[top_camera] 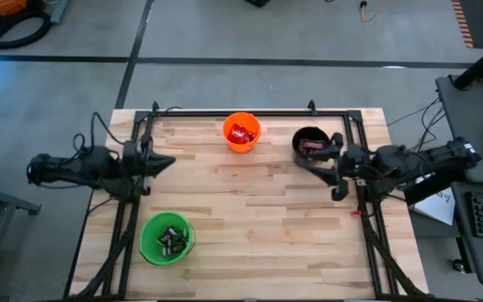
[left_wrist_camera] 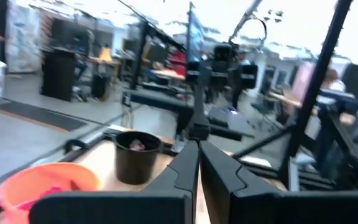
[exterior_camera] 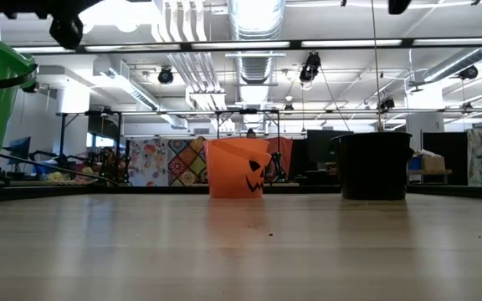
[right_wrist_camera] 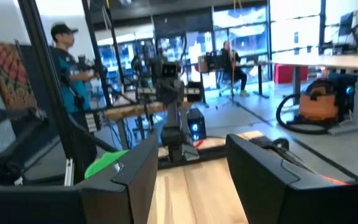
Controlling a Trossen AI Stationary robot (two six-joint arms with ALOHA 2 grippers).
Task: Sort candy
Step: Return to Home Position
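Note:
The candy lies in three cups standing on the wooden table (top_camera: pixel 250 218). Red packets (top_camera: pixel 241 132) fill the orange cup (top_camera: pixel 241 143), reddish-brown bars (top_camera: pixel 312 147) the black cup (top_camera: pixel 298 134), and dark bars (top_camera: pixel 172 241) the green cup (top_camera: pixel 153 243). My left gripper (top_camera: pixel 168 162) hovers over the table's left edge, shut and holding nothing, pointing level toward the right. My right gripper (top_camera: pixel 336 166) hovers at the right edge just beside the black cup, open with nothing between its fingers (right_wrist_camera: pixel 188 171). The left wrist view shows the orange cup (left_wrist_camera: pixel 48 183) and the black cup (left_wrist_camera: pixel 135 155) ahead.
A black metal frame (top_camera: pixel 250 113) runs along the table's far edge and down both sides. The middle of the table is bare wood. Beyond the table, the right wrist view shows a standing person (right_wrist_camera: pixel 64 59) and a seated one (right_wrist_camera: pixel 229 59).

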